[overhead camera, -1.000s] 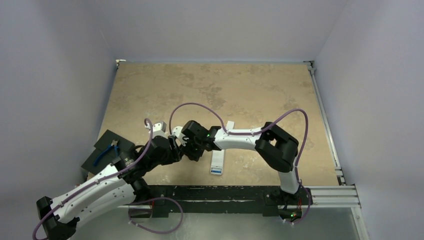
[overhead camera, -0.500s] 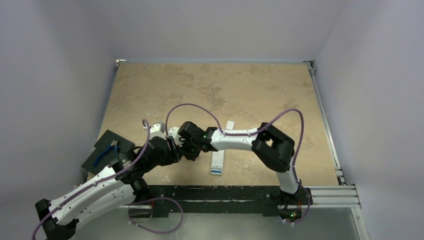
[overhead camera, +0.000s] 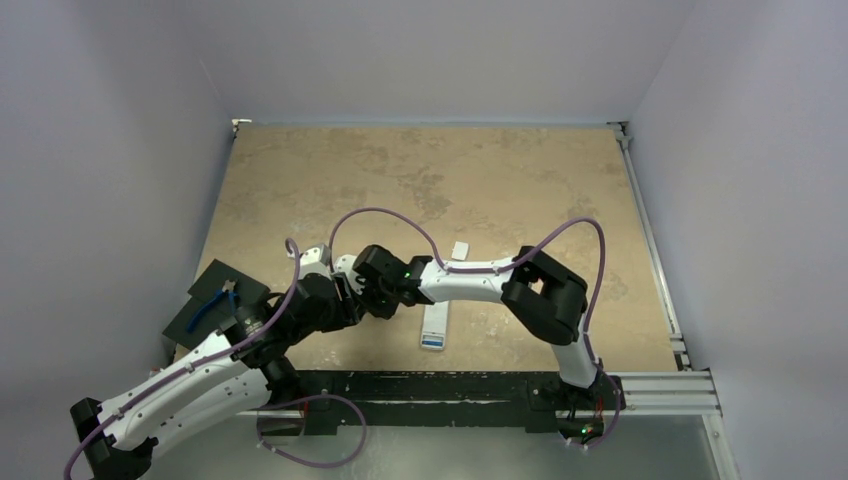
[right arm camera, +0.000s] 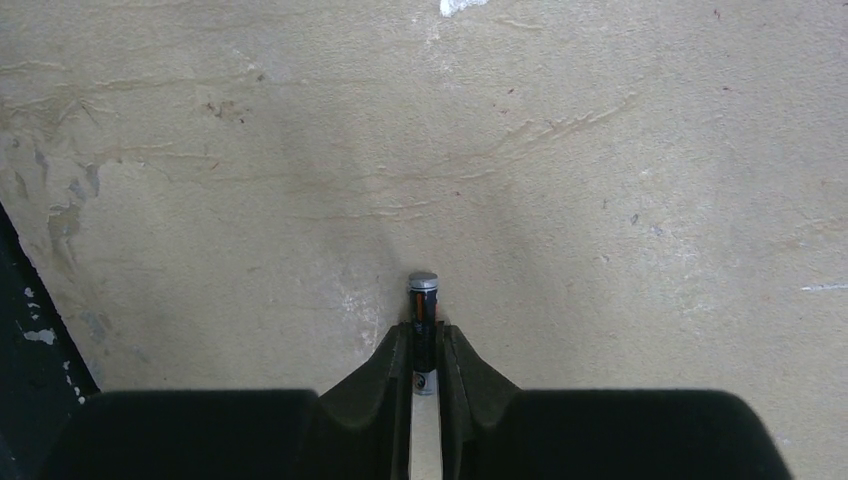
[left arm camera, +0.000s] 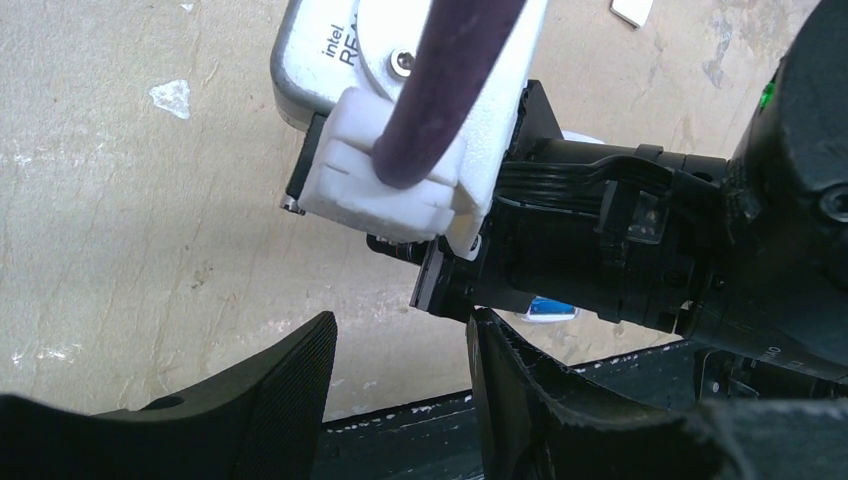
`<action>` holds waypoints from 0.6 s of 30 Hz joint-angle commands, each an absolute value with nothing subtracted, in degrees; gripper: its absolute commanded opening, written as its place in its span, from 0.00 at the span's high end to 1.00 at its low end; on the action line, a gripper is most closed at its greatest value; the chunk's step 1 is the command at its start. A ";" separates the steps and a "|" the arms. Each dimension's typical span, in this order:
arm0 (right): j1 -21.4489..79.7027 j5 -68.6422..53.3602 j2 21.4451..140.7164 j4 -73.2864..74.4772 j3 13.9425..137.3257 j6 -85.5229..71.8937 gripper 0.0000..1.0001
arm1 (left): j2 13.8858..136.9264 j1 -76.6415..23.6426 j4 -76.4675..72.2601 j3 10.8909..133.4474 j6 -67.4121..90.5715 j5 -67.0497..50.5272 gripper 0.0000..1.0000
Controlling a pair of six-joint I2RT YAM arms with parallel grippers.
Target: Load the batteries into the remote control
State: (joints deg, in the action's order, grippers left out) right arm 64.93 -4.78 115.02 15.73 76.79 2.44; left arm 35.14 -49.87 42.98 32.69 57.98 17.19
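Note:
In the right wrist view my right gripper (right arm camera: 424, 335) is shut on a dark battery (right arm camera: 423, 300). The battery lies lengthwise between the fingertips, its grey cap poking out in front, low over the tan table. From above, the right gripper (overhead camera: 372, 300) sits close against the left gripper (overhead camera: 350, 292) at the near left. The left gripper (left arm camera: 400, 325) is open with nothing between its fingers, and the right arm's wrist (left arm camera: 600, 260) is just beyond it. The remote control (overhead camera: 435, 325), white and oblong, lies right of both grippers, untouched.
A small white piece (overhead camera: 460, 250) lies beyond the remote. Blue-handled pliers (overhead camera: 212, 305) rest on a black pad (overhead camera: 235, 282) at the near left corner. The black rail (overhead camera: 450, 385) runs along the table's near edge. A blue-and-white patch (left arm camera: 548, 310) peeks under the right wrist.
The right gripper's jaws have closed onto the dark battery, and its wrist has shifted slightly left toward the left gripper. The left arm has hardly moved.

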 commanded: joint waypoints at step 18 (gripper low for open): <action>66.35 -0.98 104.77 20.85 70.75 -4.48 1.00 | 36.00 -49.49 40.91 34.17 58.53 17.15 0.49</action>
State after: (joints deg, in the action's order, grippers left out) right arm 65.71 -2.11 110.45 15.38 71.55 -3.16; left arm 35.53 -50.02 41.58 32.69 58.04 14.04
